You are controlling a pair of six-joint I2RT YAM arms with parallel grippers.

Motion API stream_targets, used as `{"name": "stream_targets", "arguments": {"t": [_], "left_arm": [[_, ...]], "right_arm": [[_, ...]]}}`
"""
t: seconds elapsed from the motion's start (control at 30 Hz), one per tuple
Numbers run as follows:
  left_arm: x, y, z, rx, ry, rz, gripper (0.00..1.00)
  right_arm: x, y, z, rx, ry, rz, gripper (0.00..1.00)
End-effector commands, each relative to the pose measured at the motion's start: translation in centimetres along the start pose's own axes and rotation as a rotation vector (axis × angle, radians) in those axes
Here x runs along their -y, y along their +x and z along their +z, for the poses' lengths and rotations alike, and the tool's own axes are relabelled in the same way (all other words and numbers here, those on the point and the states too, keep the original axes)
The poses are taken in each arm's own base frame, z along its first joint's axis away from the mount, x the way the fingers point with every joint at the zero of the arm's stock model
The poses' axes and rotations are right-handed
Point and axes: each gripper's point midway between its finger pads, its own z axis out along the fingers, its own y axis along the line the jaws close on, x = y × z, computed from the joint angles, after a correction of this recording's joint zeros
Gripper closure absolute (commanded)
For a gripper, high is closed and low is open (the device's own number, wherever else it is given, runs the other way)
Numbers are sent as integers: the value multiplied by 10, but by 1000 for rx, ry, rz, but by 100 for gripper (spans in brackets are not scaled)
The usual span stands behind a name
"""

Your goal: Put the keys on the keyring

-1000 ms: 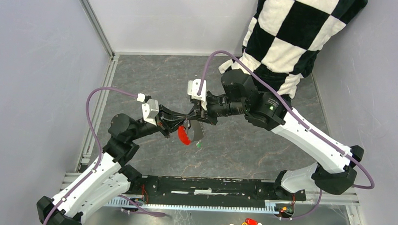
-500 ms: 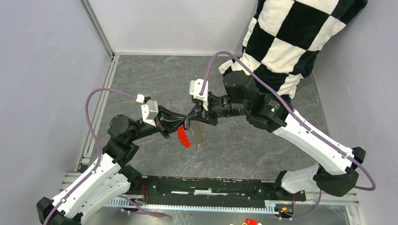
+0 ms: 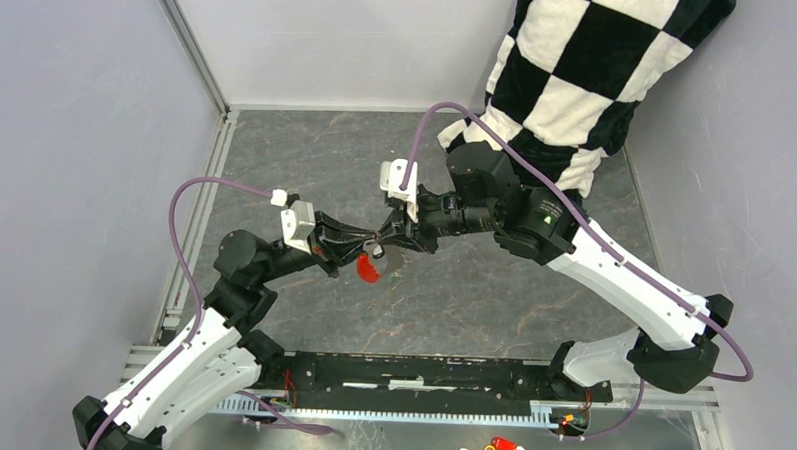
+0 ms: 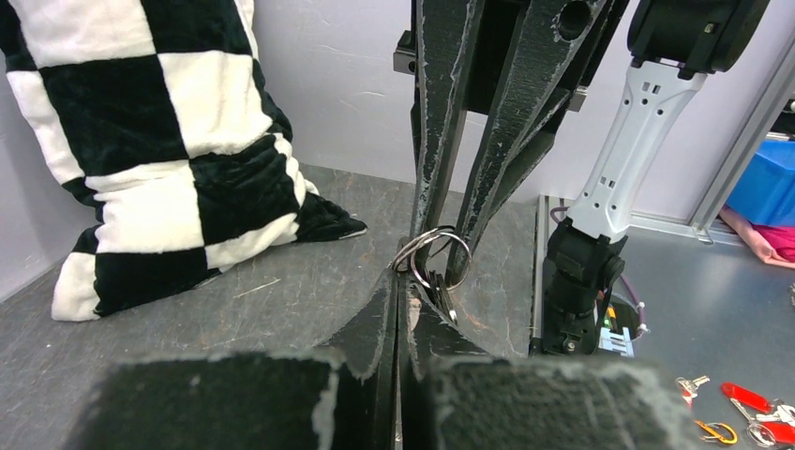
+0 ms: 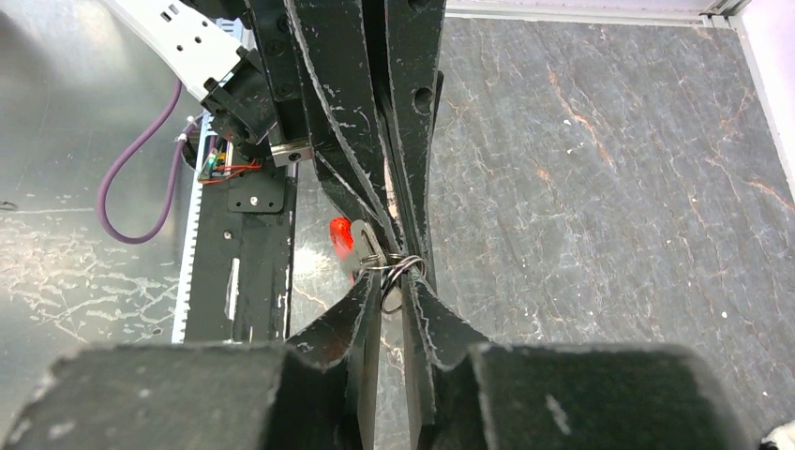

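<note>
The red key point(image 3: 366, 271) hangs much as it did a second ago, beside the metal key point(image 5: 361, 261) just under the meeting tips, which have themselves hardly moved. The right gripper point(image 5: 396, 289) looks to have pinched in and eased off again, so I judge this a re-grip on the ring point(image 4: 436, 256) and not yet a threaded key. The red and metal keys hang just below the ring, above the table point(image 3: 532, 290), but whether they are on it I cannot tell, and the green key I cannot make out. The left gripper point(image 4: 400, 281) is fully closed, its fingers point(image 4: 380, 328) pressed flat together and nipping the ring's near edge. Beyond it, the right fingers point(image 5: 356, 319) stand narrowly apart, one tip on each side of the ring and touching it. I cannot tell whether they clamp it.
</note>
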Motion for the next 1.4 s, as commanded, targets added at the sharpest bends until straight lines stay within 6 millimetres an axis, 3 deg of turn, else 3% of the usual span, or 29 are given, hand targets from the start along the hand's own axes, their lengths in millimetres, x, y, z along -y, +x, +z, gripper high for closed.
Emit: {"name": "stream_targets", "arguments": {"t": [0.0,0.27,0.5,0.73,0.77,0.93,1.03,1.23,1.37], "left_arm": [[5,-23,0,58,12,50,98],[5,-25,0,62,10,48,98],[6,-26,-1,67,14,53,98],[6,-20,-2,51,17,81,98],[4,-16,-2,34,14,89,93],[-19,-2,-6,-59,-81,201,49],[-33,-2,-13,-88,-163,254,35],[-59,-11,-27,-130,-307,400,29],[-46,-9,-22,-149,-236,352,34]], "right_arm": [[-1,-21,-12,45,10,-13,81],[1,-26,-16,55,19,-13,79],[0,-24,-11,59,-16,9,99],[10,-23,-13,47,35,32,100],[11,-21,-14,38,46,40,100],[25,-2,-12,-71,122,96,100],[38,13,-13,-147,196,126,100],[47,30,-11,-230,251,172,100],[49,36,-7,-253,283,198,100]]}}
